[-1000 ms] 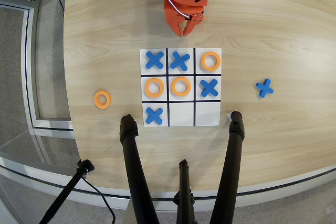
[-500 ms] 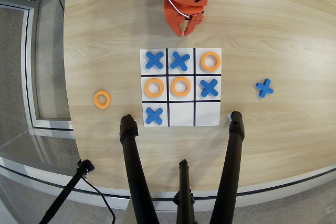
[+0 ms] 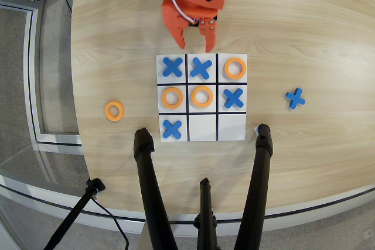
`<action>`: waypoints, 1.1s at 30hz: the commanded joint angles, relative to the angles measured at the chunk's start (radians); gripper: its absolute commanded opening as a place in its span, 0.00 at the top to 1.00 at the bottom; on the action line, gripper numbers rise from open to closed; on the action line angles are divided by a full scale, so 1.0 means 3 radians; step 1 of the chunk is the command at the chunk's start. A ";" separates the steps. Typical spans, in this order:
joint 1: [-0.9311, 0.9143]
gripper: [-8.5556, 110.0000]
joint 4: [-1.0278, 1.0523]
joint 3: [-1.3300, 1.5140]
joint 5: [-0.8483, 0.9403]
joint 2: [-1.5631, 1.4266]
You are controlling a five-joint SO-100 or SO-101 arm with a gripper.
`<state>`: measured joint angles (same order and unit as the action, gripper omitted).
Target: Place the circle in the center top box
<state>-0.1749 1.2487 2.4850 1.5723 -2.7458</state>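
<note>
From my overhead feed, the orange gripper hangs at the upper middle of the frame, just above the board's top edge, its two fingers spread apart with nothing between them. The board sits mid-frame on the wooden table. The loose circle lies flat on the wood at left of centre, well apart from the board's left edge. Three more orange rings sit in cells: upper right, middle left and centre. Blue crosses fill the upper left, upper middle, middle right and lower left cells. The lower-middle cell, which may be the center top box seen from the arm's side, is bare. A spare cross rests at right.
</note>
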 commanded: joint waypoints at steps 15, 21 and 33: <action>-0.0777 0.73 -0.1243 -0.1503 -0.0056 0.2592; -0.0936 0.73 -0.1447 -0.1984 -0.0036 0.3211; -0.1171 0.73 -0.1473 -0.3247 -0.0020 0.4592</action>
<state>-0.5062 0.8161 1.6137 1.5601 -1.4235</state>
